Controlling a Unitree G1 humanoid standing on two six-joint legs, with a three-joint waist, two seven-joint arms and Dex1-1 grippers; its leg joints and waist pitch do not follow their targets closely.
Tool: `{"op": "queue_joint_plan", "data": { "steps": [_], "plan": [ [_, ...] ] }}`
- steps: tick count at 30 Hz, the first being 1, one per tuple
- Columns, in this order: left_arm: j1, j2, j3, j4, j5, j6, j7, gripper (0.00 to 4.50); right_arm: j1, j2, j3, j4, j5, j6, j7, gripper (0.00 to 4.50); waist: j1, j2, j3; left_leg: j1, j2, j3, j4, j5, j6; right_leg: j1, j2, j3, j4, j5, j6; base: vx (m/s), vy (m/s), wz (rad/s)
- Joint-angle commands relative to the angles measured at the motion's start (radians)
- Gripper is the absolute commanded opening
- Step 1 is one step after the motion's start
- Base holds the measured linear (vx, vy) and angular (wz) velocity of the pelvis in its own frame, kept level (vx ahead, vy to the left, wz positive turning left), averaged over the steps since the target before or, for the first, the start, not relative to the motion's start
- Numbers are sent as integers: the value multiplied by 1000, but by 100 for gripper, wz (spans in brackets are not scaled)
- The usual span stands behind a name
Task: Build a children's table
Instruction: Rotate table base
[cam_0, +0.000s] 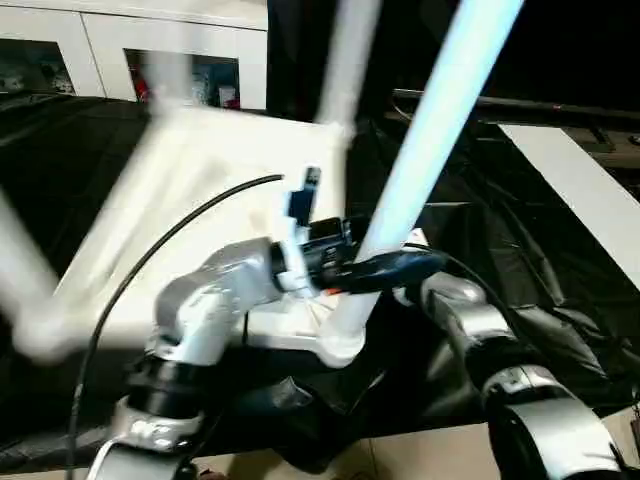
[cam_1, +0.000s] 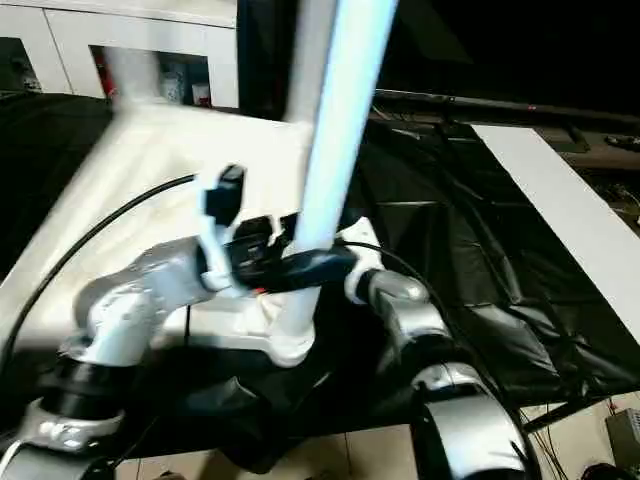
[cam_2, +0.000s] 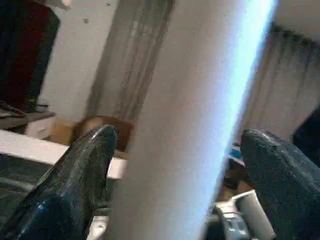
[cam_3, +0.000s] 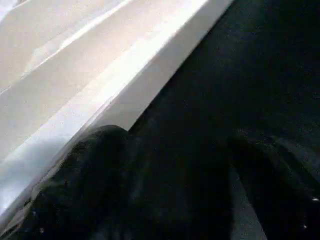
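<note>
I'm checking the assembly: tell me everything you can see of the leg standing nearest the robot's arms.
The near leg is a long, smooth white plastic tube, standing tilted from a round corner socket of the upturned table top. The left gripper straddles it low down, fingers wide apart at either side; contact is unclear.

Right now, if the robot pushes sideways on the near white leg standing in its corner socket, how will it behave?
The near leg looks like a stiff tube, so it should probably lever rather than bend. Being tall above its corner socket, it may tilt the tabletop. Its smooth surface could slip between the left pincer fingers.
</note>
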Motion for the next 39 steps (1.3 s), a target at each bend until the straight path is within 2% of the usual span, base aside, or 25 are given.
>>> {"op": "queue_joint_plan", "data": {
  "steps": [1, 3, 5, 6, 7, 8, 10, 12, 14, 15, 16, 18, 19, 21, 24, 26, 29, 30, 31, 33, 34, 35, 36, 38, 39],
  "plan": [
    [-31, -11, -33, 34, 53, -28, 38, 442, -30, 9, 18, 16, -13, -31, -17, 396, 5, 12, -71, 9, 23, -1, -62, -79, 21, 59, -67, 42, -58, -38, -220, 0, 0, 0],
    [-51, 17, -34, 92, 142, -97, 90, 442, -42, -15, -14, 29, -12, -42, -94, 396, 6, 15, -70, 14, 24, -1, -62, -80, 21, 55, -66, 41, -60, -38, -217, 0, 0, 0],
    [-54, 23, -33, 104, 159, -108, 100, 442, -44, -20, -21, 29, -9, -40, -101, 396, 8, 13, -69, 13, 23, 0, -63, -97, 16, 58, -68, 42, -60, -58, -212, 0, 0, 0],
    [-48, 63, -44, 114, 200, -128, 100, 442, -39, -37, -35, 16, -5, -45, -114, 396, 10, 17, -70, 13, 24, -2, -63, -94, 13, 58, -68, 41, -58, -54, -207, 0, 0, 0],
    [-43, 86, -53, 116, 222, -133, 96, 442, -36, -44, -43, 9, -2, -46, -120, 396, 11, 15, -70, 13, 24, -2, -63, -87, 13, 58, -67, 41, -57, -44, -203, 0, 0, 0],
    [-27, 147, -82, 114, 279, -153, 77, 442, -27, -61, -63, -10, 6, -48, -126, 396, 10, 16, -71, 13, 22, -1, -62, -84, 13, 58, -66, 41, -55, -39, -202, 0, 0, 0],
    [-7, 201, -109, 100, 321, -156, 60, 442, -15, -73, -71, -32, 9, -47, -126, 396, 11, 19, -70, 15, 23, -1, -63, -83, 10, 56, -66, 40, -55, -36, -195, 0, 0, 0],
    [23, 263, -136, 76, 359, -153, 31, 442, 5, -84, -78, -64, 14, -48, -126, 396, 9, 18, -70, 12, 23, -1, -65, -78, 5, 58, -65, 41, -53, -32, -192, 0, 0, 0],
    [46, 291, -122, 50, 339, -80, 45, 442, 28, -93, -85, -106, 27, -35, -109, 396, 11, 21, -71, 15, 23, 0, -63, -79, -3, 57, -66, 41, -51, -26, -201, 0, 0, 0],
    [58, 313, -118, 44, 350, -76, 52, 442, 54, -99, -84, -150, 36, -20, -86, 396, 10, 20, -71, 14, 22, 0, -64, -77, -3, 57, -63, 41, -50, -14, -204, 0, 0, 0],
    [68, 332, -121, 44, 368, -81, 59, 442, 77, -107, -77, -188, 43, -7, -67, 396, 10, 14, -69, 12, 22, 1, -64, -78, 3, 57, -64, 41, -53, -15, -206, 0, 0, 0],
    [91, 360, -132, 15, 361, -51, 43, 442, 114, -119, -68, -250, 51, 16, -36, 396, 11, 15, -67, 12, 23, -1, -66, -91, 4, 58, -64, 42, -54, -41, -201, 0, 0, 0],
    [101, 370, -136, 0, 352, -37, 31, 442, 128, -124, -67, -276, 55, 27, -23, 396, 12, 15, -66, 14, 24, 0, -67, -101, 1, 54, -64, 41, -57, -66, -200, 0, 0, 0],
    [139, 411, -182, -65, 328, 22, -13, 442, 183, -164, -45, -350, 47, 71, 28, 396, 17, 16, -64, 16, 25, -1, -68, -117, -5, 54, -66, 41, -60, -103, -196, 0, 0, 0],
    [147, 421, -207, -75, 358, 21, -12, 442, 209, -196, -26, -384, 31, 83, 53, 396, 21, 14, -61, 17, 23, 2, -67, -134, -9, 47, -64, 43, -68, -151, -182, 0, 0, 0],
    [137, 404, -205, -62, 382, 26, 18, 415, 231, -230, -11, -430, 18, 104, 77, 396, 21, 10, -60, 15, 22, 2, -67, -143, -14, 49, -64, 44, -72, -184, -169, 0, 0, 0],
    [121, 407, -222, -69, 403, 47, 27, 404, 258, -272, 1, -510, 10, 146, 113, 396, 24, 9, -62, 12, 22, -1, -67, -138, -14, 51, -65, 44, -75, -209, -146, 0, 0, 0],
    [115, 411, -233, -77, 413, 61, 31, 383, 264, -288, 4, -532, 8, 157, 127, 396, 23, 14, -60, 11, 21, -2, -67, -136, -13, 50, -63, 43, -74, -211, -143, 0, 0, 0],
    [107, 416, -249, -93, 432, 94, 54, 383, 274, -314, 12, -568, -2, 177, 139, 396, 22, 17, -60, 12, 22, -3, -68, -140, -14, 49, -62, 43, -75, -211, -142, 0, 0, 0],
    [101, 428, -266, -103, 460, 117, 74, 370, 287, -332, 18, -599, -5, 193, 149, 396, 21, 15, -62, 9, 21, -3, -66, -128, -13, 51, -61, 43, -73, -186, -148, 0, 0, 0],
    [101, 428, -266, -103, 460, 117, 74, 370, 287, -332, 18, -599, -5, 193, 149, 396, 22, 22, -62, 10, 20, -4, -67, -127, -13, 51, -61, 42, -73, -182, -150, 0, 0, 0],
    [96, 448, -284, -100, 489, 136, 94, 349, 311, -343, 26, -643, 6, 216, 168, 396, 19, 24, -63, 9, 19, -3, -66, -124, -11, 51, -58, 43, -73, -159, -153, 0, 0, 0],
    [95, 454, -287, -101, 493, 148, 98, 349, 322, -346, 29, -661, 9, 225, 173, 396, 21, 29, -63, 9, 19, -5, -66, -125, -10, 53, -58, 42, -70, -147, -156, 0, 0, 0],
    [97, 459, -287, -106, 490, 167, 95, 331, 337, -349, 32, -685, 12, 235, 174, 396, 19, 27, -64, 9, 19, -5, -66, -127, -8, 53, -59, 41, -73, -139, -169, 0, 0, 0],
    [99, 463, -286, -112, 488, 186, 93, 326, 351, -350, 35, -706, 14, 243, 173, 396, 18, 42, -64, 9, 18, -7, -67, -140, -15, 54, -59, 40, -72, -133, -179, 0, 0, 0]
  ]
}}
